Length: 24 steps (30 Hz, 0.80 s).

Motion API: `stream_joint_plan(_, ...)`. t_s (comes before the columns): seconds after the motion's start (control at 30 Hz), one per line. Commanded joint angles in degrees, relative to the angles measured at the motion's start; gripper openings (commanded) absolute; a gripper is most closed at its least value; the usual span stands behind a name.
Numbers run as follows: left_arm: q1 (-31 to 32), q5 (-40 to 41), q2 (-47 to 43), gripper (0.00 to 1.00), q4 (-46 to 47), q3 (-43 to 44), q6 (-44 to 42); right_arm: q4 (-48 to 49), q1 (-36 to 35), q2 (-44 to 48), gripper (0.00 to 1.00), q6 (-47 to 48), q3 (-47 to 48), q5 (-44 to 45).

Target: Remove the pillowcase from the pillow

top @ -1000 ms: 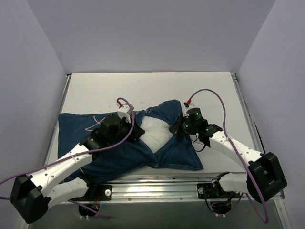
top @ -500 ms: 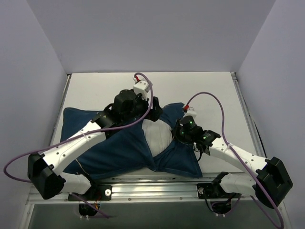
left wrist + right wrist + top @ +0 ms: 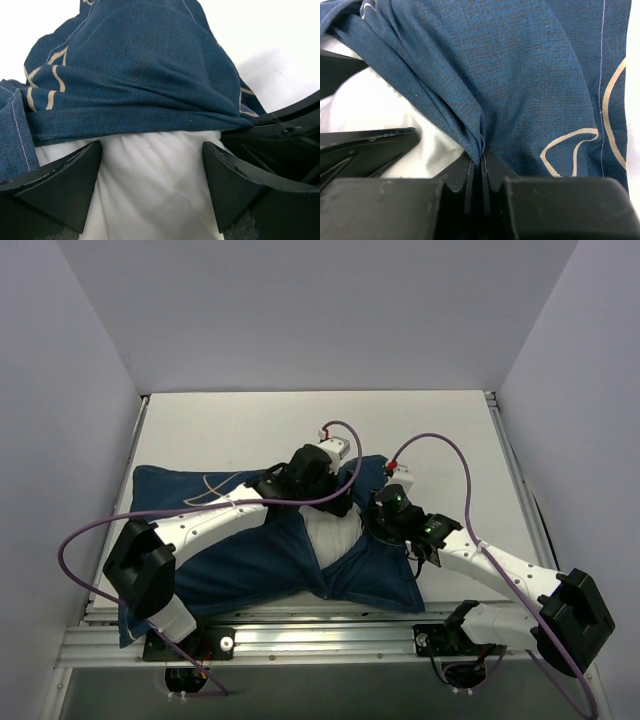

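The navy pillowcase (image 3: pixel 230 550) lies across the table, its mouth gaping in the middle where the white pillow (image 3: pixel 335 530) shows. My left gripper (image 3: pixel 338 502) is open at that mouth. In the left wrist view its jaws straddle bare pillow (image 3: pixel 150 195) without gripping, and the pillowcase (image 3: pixel 140 75) bunches just beyond the left gripper (image 3: pixel 151 150). My right gripper (image 3: pixel 376 522) is shut on a gathered fold of the pillowcase (image 3: pixel 530 75) at the mouth's right edge. That fold runs between the closed jaws of the right gripper (image 3: pixel 481 161). White pillow (image 3: pixel 385 107) shows to its left.
The white table (image 3: pixel 240 430) extends behind the pillow, with grey walls on three sides. A metal rail (image 3: pixel 330 640) runs along the near edge. Purple cables (image 3: pixel 440 445) loop above both wrists. One left finger (image 3: pixel 370 142) lies close beside my right gripper.
My left gripper has opened, letting go of the cloth, and swung right and back to the pillowcase mouth over the white pillow. The right gripper kept its hold and barely moved.
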State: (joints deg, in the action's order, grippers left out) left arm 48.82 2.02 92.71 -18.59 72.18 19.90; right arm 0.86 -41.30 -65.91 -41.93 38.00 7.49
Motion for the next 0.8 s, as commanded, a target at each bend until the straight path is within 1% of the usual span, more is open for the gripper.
stream_joint_plan(0.0, 0.3, 0.4, -1.4, 0.90, 0.3, -4.0, 2.9, 0.5, 0.0, 0.3, 0.00, -1.0, 0.2, 3.7)
stream_joint_plan(0.17, 0.4, 3.9, -0.1, 0.90, 1.4, -7.4, 4.2, 2.9, -0.4, -1.5, 0.00, 0.3, 0.3, 1.4)
stream_joint_plan(0.23, 0.6, 4.8, 0.8, 0.87, 2.6, -8.2, 5.1, 4.1, -0.4, -2.1, 0.00, 1.5, 0.4, -0.8)
stream_joint_plan(0.33, 1.4, 4.8, 0.5, 0.66, 7.4, -11.4, 5.9, 4.0, -0.5, -1.7, 0.05, 3.0, 1.3, -1.4)
stream_joint_plan(0.37, 1.6, 4.8, 0.3, 0.58, 8.3, -12.1, 6.3, 3.1, -0.5, -1.4, 0.07, 4.0, 2.2, -0.9)
stream_joint_plan(0.4, 1.8, 4.8, -0.1, 0.41, 9.4, -13.4, 6.3, 2.6, -0.5, -1.4, 0.09, 4.7, 2.9, 0.1)
stream_joint_plan(0.47, 2.4, 4.7, -0.6, 0.24, 10.2, -14.4, 5.9, 1.3, -0.3, -1.5, 0.12, 7.3, 5.0, 1.1)
stream_joint_plan(0.5, 2.8, 4.8, -1.4, 0.08, 10.4, -15.5, 5.8, 0.9, -0.2, -1.8, 0.13, 8.2, 5.9, 1.7)
stream_joint_plan(0.53, 3.2, 5.0, -1.8, 0.03, 10.7, -16.1, 5.0, 0.4, 0.1, -2.2, 0.14, 8.7, 6.7, 2.2)
stream_joint_plan(0.63, 4.7, 5.7, -3.9, 0.02, 11.0, -17.9, 4.4, -0.6, 1.4, -4.7, 0.19, 11.0, 10.3, 2.5)
stream_joint_plan(0.77, 6.2, 5.9, -6.3, 0.02, 11.6, -19.8, 4.4, 0.1, 3.0, -9.6, 0.22, 12.8, 13.3, 2.8)
